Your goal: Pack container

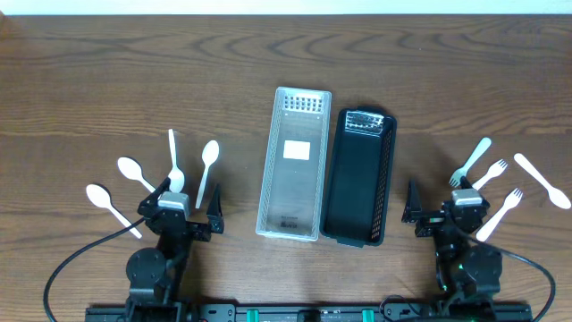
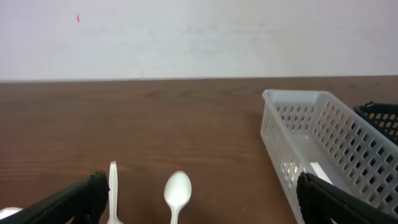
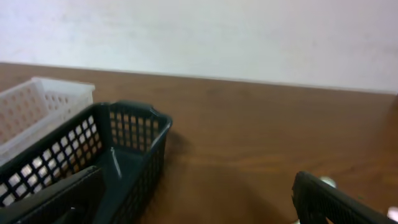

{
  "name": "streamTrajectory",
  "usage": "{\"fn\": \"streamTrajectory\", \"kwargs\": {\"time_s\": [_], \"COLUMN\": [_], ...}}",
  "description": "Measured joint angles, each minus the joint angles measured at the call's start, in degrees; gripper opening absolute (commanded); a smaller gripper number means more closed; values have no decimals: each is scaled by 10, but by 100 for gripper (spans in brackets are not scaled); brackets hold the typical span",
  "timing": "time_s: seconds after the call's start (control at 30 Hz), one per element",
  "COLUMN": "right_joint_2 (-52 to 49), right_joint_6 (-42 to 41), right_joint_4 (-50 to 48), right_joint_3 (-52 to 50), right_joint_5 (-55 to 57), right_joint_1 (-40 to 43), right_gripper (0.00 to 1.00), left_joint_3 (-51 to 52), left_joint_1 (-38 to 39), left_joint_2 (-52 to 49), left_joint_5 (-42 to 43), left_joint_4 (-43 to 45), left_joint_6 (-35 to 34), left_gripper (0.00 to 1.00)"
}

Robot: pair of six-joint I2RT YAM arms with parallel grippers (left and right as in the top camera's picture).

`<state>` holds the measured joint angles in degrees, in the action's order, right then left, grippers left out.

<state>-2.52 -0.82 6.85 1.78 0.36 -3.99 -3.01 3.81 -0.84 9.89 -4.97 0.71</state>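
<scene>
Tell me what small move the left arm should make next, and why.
Probably ease the left gripper forward and down over the nearest spoon. Its fingers are open and empty, that spoon lies between them in the wrist view, and the white basket beside it holds no cutlery yet.

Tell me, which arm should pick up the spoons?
Left. The four spoons lie right beside the left gripper, which is open. The right gripper sits beyond the white basket and black basket, by the forks.
</scene>
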Motion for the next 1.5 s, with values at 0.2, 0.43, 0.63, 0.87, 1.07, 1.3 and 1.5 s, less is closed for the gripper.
{"fn": "streamTrajectory", "kwargs": {"time_s": [0.2,0.43,0.63,0.87,1.07,1.3,1.5], "right_joint_2": [-119,-355,-535,-674,-803,-913,-955], "right_joint_6": [-13,-14,-24,-50,-67,-75,-68], "right_joint_4": [138,370,452,436,415,395,359], "right_joint_3": [165,425,551,563,563,563,563], "right_joint_5": [13,20,-9,-21,-21,-59,-152], "right_joint_1": [5,17,17,17,17,17,17], "right_gripper": [99,99,41,8,2,6,8], "left_joint_3": [-137,-393,-519,-526,-526,-526,-526], "left_joint_1": [0,0,0,0,0,0,0], "left_joint_2": [-92,-296,-464,-554,-590,-601,-602], "left_joint_5": [-32,-83,-93,-93,-95,-95,-95], "left_joint_4": [-174,-354,-480,-505,-508,-508,-508], "left_joint_6": [-19,-23,-24,-25,-25,-25,-25], "left_gripper": [98,98,98,98,98,98,98]}}
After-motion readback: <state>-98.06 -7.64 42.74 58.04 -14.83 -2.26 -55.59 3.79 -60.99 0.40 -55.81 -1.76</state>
